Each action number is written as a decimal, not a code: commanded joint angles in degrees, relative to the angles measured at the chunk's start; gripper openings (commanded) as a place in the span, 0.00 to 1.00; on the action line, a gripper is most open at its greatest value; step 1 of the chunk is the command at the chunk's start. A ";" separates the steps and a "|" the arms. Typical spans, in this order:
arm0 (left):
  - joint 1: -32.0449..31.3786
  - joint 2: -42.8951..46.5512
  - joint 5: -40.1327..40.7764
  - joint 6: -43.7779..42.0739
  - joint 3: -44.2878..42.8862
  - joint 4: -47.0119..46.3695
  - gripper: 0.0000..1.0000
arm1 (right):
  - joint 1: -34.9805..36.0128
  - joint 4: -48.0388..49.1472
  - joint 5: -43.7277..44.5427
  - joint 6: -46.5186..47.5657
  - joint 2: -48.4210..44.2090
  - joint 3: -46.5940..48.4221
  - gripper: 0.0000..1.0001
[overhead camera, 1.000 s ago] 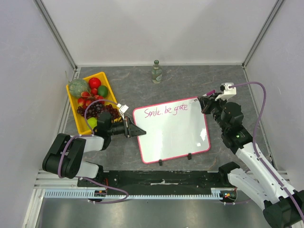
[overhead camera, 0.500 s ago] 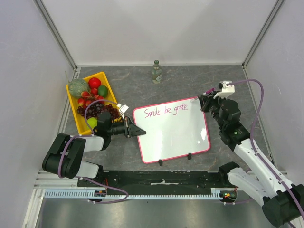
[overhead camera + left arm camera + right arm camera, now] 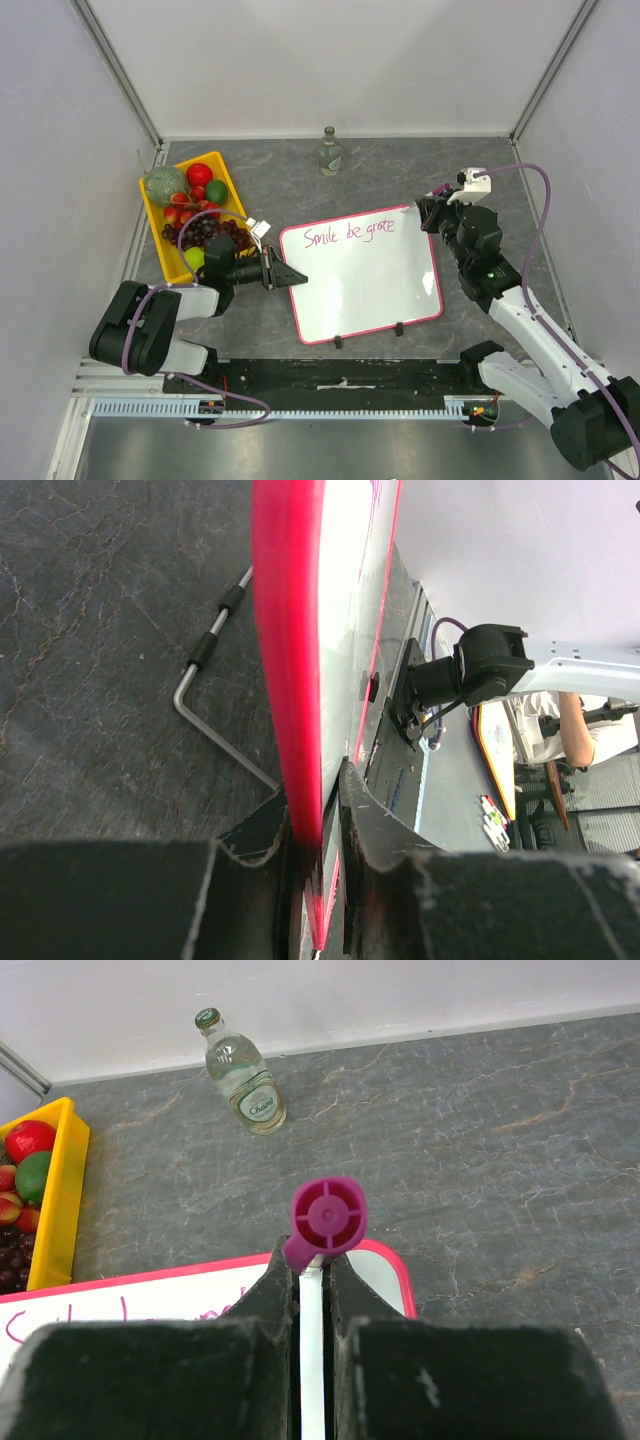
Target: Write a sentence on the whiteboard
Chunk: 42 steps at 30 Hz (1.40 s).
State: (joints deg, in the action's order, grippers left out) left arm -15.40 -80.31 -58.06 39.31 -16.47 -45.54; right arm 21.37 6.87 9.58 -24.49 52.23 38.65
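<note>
The whiteboard (image 3: 365,285) lies tilted on the table, white with a pink-red rim. Along its top runs the sentence (image 3: 350,232) in thin pink cursive, reading "Smile. be grate". My left gripper (image 3: 288,274) is shut on the board's left edge. In the left wrist view the red rim (image 3: 290,660) runs between the fingers of that gripper (image 3: 318,830). At the board's top right corner, my right gripper (image 3: 428,213) is shut on a marker (image 3: 327,1217) with a magenta end and white barrel. Its tip shows just left of the gripper (image 3: 311,1260), over the whiteboard (image 3: 150,1298).
A yellow tray (image 3: 152,215) of fruit stands at the back left, close behind my left arm. A small glass bottle (image 3: 329,152) stands by the back wall. Two black clips (image 3: 398,329) sit on the board's near edge. White walls enclose the table.
My right wrist has shifted slightly toward the back at the board's top right corner. The left arm and the board have not moved. The writing looks the same.
</note>
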 commanded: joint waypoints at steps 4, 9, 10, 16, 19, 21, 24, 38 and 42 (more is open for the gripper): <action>-0.86 -0.46 2.78 -6.09 1.18 1.68 0.02 | -0.27 2.62 -0.35 -0.03 0.16 -0.86 0.00; -0.86 -0.55 2.87 -6.09 1.18 1.68 0.02 | -0.27 2.62 -2.02 -0.03 0.16 -1.30 0.00; -0.86 -0.46 2.87 -6.09 1.18 1.68 0.02 | -0.18 2.44 -2.29 -0.03 0.16 -1.47 0.00; -0.86 -0.55 2.78 -6.09 1.18 1.68 0.02 | -0.27 1.74 -2.99 -0.03 -0.72 -2.70 0.00; -0.86 -0.63 2.87 -6.09 1.09 1.68 0.02 | -0.27 1.21 -3.43 -0.03 -1.34 -3.32 0.00; -0.86 -0.63 2.87 -6.09 1.09 1.68 0.02 | -0.27 0.86 -3.61 -0.12 -1.86 -3.85 0.00; -0.78 -0.63 2.96 -6.09 1.09 1.68 0.02 | -0.18 0.33 -4.22 -0.29 -2.48 -4.46 0.00; -0.78 -0.55 2.96 -6.09 1.09 1.68 0.02 | -0.36 -3.00 -6.33 -0.82 -6.17 -6.75 0.00; -0.95 -0.55 2.96 -6.09 1.09 1.68 0.02 | -0.27 -4.15 -7.21 -1.00 -7.75 -7.89 0.00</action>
State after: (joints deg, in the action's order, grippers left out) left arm -15.46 -80.31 -58.04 39.31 -16.47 -45.54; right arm 21.26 5.87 3.62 -25.47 45.91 32.23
